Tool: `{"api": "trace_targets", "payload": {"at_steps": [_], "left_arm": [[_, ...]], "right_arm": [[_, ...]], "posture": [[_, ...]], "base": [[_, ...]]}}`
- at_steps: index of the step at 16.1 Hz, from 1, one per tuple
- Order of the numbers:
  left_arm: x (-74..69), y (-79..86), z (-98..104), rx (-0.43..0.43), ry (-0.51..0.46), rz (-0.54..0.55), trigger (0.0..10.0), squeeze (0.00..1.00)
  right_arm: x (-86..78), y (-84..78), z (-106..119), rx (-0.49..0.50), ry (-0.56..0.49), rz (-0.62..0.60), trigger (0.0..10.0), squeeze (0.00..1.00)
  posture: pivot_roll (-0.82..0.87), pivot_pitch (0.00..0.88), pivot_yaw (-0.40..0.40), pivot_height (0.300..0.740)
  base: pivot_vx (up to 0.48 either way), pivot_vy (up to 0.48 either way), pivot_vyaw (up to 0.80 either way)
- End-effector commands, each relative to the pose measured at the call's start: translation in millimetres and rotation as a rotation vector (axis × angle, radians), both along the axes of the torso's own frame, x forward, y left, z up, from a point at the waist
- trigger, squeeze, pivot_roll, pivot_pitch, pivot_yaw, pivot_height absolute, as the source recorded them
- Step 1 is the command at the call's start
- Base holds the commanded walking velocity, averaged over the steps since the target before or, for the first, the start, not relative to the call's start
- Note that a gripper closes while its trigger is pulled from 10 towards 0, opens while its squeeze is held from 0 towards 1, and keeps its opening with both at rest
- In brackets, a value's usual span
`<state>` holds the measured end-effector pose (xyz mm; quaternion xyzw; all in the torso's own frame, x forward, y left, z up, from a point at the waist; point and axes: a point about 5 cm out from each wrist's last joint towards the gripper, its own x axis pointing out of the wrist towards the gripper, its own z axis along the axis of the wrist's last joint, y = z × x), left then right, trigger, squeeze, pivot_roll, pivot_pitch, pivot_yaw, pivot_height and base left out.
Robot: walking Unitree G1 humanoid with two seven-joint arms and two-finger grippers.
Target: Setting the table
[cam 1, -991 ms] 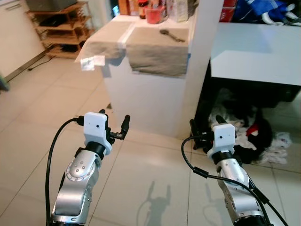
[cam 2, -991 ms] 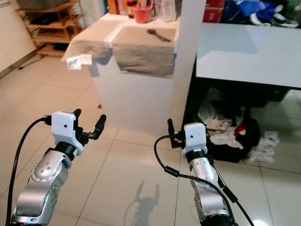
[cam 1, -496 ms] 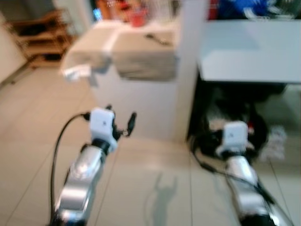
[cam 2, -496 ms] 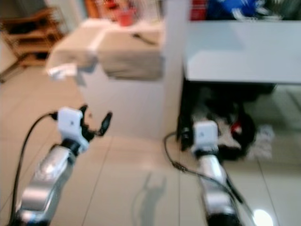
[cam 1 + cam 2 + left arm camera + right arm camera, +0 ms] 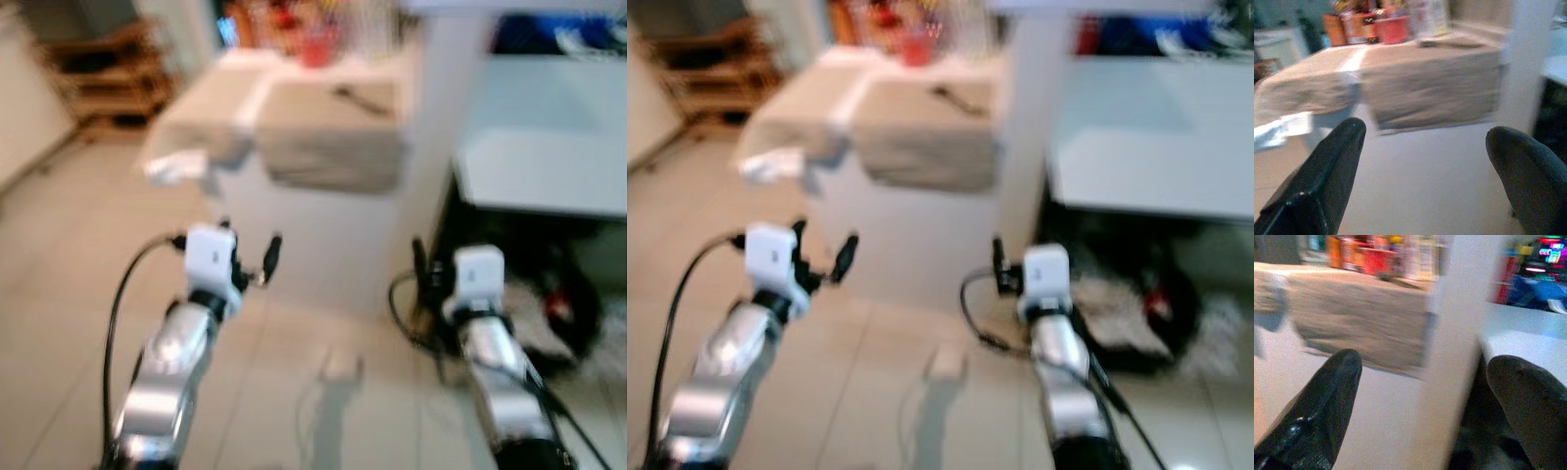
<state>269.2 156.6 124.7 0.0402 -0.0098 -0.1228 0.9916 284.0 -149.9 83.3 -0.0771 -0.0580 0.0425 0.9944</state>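
Two grippers and a blurred kitchen scene, listed left to right across the head views:

- Wooden shelf unit [image 5: 103,73], upper left of the frame, blurred, against the wall.
- Left gripper [image 5: 247,262], lower left of centre, raised over the tiled floor [image 5: 59,255]; its two black fingers [image 5: 1327,166] are spread wide with nothing between them.
- White counter [image 5: 313,235], upper centre, its top draped with two beige cloths [image 5: 333,137] that hang over the front edge.
- Spoon-like utensil [image 5: 364,99], lying on the right-hand cloth near the back of the counter; too blurred to name for certain.
- Red container [image 5: 315,47] and other bottles, at the far back of the counter.
- Right gripper [image 5: 1425,396], lower right of centre, held before the counter's corner; fingers parted wide, holding nothing.
- White table [image 5: 549,147], upper right, with a dark heap of clothes [image 5: 563,313] on the floor beneath it.
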Motion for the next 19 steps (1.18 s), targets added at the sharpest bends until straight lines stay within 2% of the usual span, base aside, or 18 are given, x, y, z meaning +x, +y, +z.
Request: {"api": "trace_targets", "payload": {"at_steps": [1,8,11,12,14,16,18,19], "left_arm": [[2.0,-1.8,3,0.001,-0.011,-0.007,10.0,0.0],[5.0,-5.4,5,-0.014,-0.015,-0.017,10.0,0.0],[7.8,-4.5,7,-0.018,-0.035,-0.022,10.0,0.0],[8.1,-1.7,10,-0.015,-0.049,-0.006,10.0,0.0],[10.2,0.6,14,0.01,-0.061,-0.01,10.0,0.0],[12.2,1.1,15,0.013,-0.065,-0.015,10.0,0.0],[25.4,-0.8,20,0.036,-0.067,-0.045,10.0,0.0],[25.4,-0.8,20,0.036,-0.067,-0.045,10.0,0.0]], "right_arm": [[0.2,-5.5,2,-0.012,-0.009,-0.005,10.0,0.0],[2.2,-9.4,3,-0.015,-0.01,-0.008,10.0,0.0],[3.3,-5.3,10,0.0,-0.059,0.0,10.0,0.0],[3.7,-3.5,21,0.007,-0.115,-0.009,10.0,0.0],[4.1,-2.2,30,0.024,-0.144,-0.019,10.0,0.0],[4.1,-3.5,32,0.034,-0.148,-0.034,10.0,0.0],[0.6,-6.3,29,0.05,-0.13,-0.055,10.0,0.0],[0.6,-6.3,29,0.05,-0.13,-0.055,10.0,0.0]], "posture": [[-0.1,0.0,0.086,0.74],[-0.1,0.0,0.091,0.74],[-0.1,0.0,0.095,0.74],[-0.1,0.0,0.095,0.74],[-0.1,0.0,0.097,0.74],[-0.1,0.0,0.098,0.74],[-0.12,0.0,0.111,0.74],[-0.12,0.0,0.111,0.74]], "base": [[0.439,0.0,0.0],[0.439,0.0,0.0],[0.435,0.0,0.0],[0.0,0.0,0.0],[0.0,0.0,0.0],[0.0,0.0,0.0],[0.0,0.0,0.0],[0.0,0.0,0.0]]}}
